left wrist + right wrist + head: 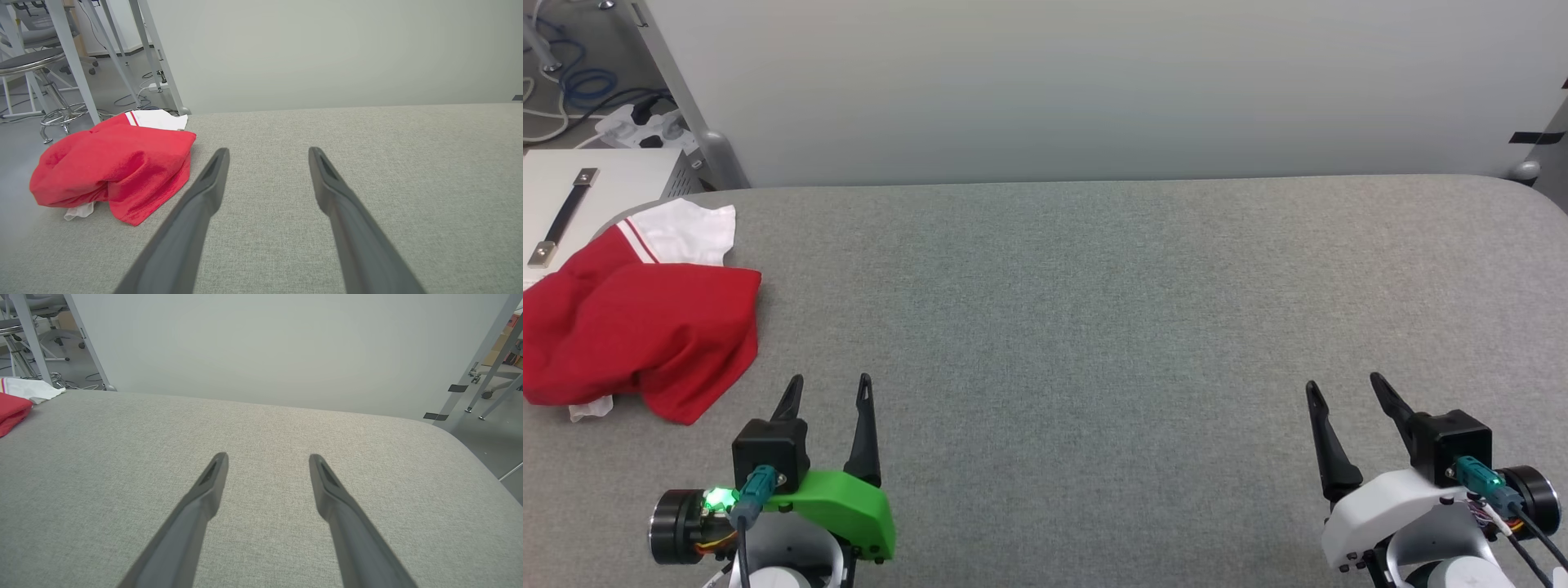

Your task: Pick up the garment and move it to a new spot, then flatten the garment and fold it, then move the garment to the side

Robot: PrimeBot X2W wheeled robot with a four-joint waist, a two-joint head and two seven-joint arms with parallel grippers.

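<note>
Two pincers sit low over the tabletop (1094, 286), both spread and both empty. The left pincer (831, 379) is your reference. The garment (637, 327) lies just ahead of it and off to its left. The right pincer (1343, 380) is well apart on its right.

Your main risk is the rim. Seen from the left wrist, the garment's far-left part seems to lie on or past the tabletop's curved edge, with floor beyond it. A push or a shallow pinch from the left pincer could tip the whole heap over that edge.

The second risk is layers. The garment is bunched into a soft mound, with folds tucked under and a scrap of white (588, 408) peeking out from under the near edge, towards the left. Pinch only the top skin and it will probably peel open and drag. Bite too deep and you take several layers at once, which makes flattening harder.

The red cloth looks like a matte, limp knit that slumps in rounded lobes. One white sleeve (690, 233) with thin red stripes lies flat at the end farthest from the left pincer. No lettering is visible.

The tabletop's grey cover is a woven, felt-like fabric with some grip, so cloth will probably catch on it, not slide. The fingers (212, 179) are long, dark, hard and tapered, with slotted tips that could snag the knit.
</note>
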